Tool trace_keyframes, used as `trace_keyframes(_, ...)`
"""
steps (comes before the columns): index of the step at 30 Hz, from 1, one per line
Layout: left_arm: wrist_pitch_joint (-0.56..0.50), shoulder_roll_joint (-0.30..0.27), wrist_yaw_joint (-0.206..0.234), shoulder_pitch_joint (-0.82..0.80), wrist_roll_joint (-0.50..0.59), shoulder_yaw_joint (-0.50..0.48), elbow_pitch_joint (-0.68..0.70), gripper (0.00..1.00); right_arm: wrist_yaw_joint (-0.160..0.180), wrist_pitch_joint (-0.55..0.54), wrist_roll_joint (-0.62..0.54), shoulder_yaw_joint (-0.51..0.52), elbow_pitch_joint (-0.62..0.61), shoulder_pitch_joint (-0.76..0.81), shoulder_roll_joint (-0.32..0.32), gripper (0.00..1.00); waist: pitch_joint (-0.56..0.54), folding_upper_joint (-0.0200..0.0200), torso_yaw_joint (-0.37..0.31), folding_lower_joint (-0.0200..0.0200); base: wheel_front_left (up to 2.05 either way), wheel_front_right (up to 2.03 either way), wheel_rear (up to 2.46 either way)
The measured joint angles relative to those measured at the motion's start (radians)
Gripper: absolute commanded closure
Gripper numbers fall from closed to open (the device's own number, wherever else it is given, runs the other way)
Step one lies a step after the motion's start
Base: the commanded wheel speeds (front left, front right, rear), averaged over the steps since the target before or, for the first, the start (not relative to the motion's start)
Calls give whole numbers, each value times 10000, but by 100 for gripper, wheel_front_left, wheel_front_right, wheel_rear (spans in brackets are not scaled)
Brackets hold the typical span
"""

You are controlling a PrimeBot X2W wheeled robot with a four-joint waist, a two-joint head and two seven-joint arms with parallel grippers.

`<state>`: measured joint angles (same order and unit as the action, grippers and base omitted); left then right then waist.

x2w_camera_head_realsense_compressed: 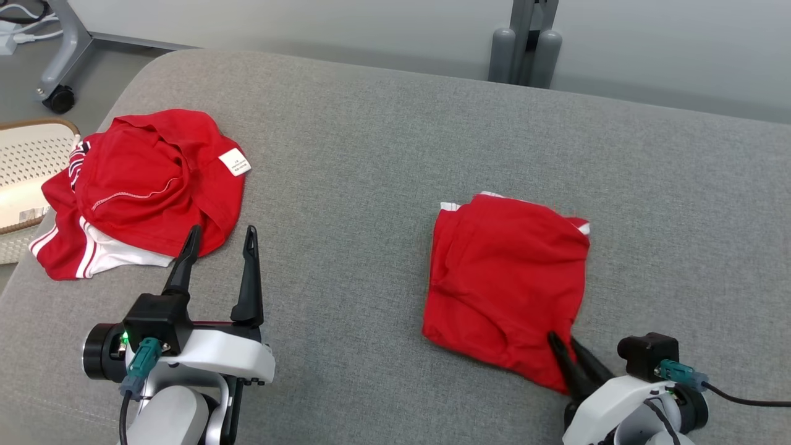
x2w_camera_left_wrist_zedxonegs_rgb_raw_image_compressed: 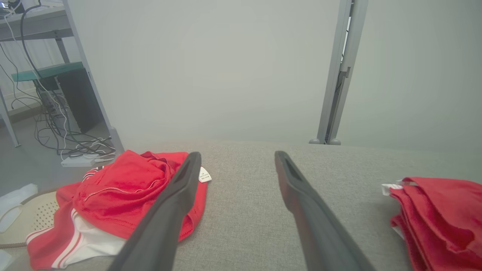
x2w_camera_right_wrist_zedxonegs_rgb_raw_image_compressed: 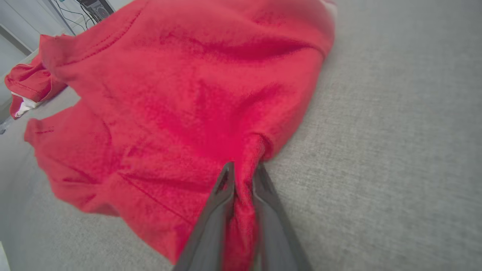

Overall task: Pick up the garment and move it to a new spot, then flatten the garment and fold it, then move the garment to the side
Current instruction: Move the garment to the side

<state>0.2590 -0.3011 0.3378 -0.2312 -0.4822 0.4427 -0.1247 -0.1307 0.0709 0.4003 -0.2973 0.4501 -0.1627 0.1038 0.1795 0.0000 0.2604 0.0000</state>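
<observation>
Pinching down low, the right gripper (x2w_camera_right_wrist_zedxonegs_rgb_raw_image_compressed: 243, 168) has its two dark fingers closed on a bit of red cloth at the near edge of the garment (x2w_camera_head_realsense_compressed: 507, 266). The garment lies folded in a rough square on the right part of the grey cushion (x2w_camera_head_realsense_compressed: 371, 142). The pinched bit is bunched into a small ridge between the fingers. The cloth looks soft, thin and light, so I think it will sag and flop open if only one corner goes up. A hold that takes all the folded layers at the edge looks best to me, since a pinch on the top layer alone could undo the fold. The cushion looks a bit fuzzy, so dragging may pull the cloth out of shape, and lifting seems safer. Over on the left, the left gripper (x2w_camera_head_realsense_compressed: 222, 232) is wide open and holds nothing, with its tips just by a heap of other red and white clothes (x2w_camera_head_realsense_compressed: 148, 179). A pale basket (x2w_camera_head_realsense_compressed: 31, 161) sits past that heap.
</observation>
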Motion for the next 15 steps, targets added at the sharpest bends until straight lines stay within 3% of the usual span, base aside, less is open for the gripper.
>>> trace_keyframes(8, 10, 104, -125, -2, 245, -272, -100, 0, 0, 270, 119, 6, 261, -131, 211, 100, -84, 0, -279, 0, 0, 0, 0)
trace_keyframes(15, 12, 58, -203, 37, 447, -382, 36, 0, -2, 430, -291, 485, 274, -124, 577, 100, -62, 0, -1018, 0, 0, 0, 0)
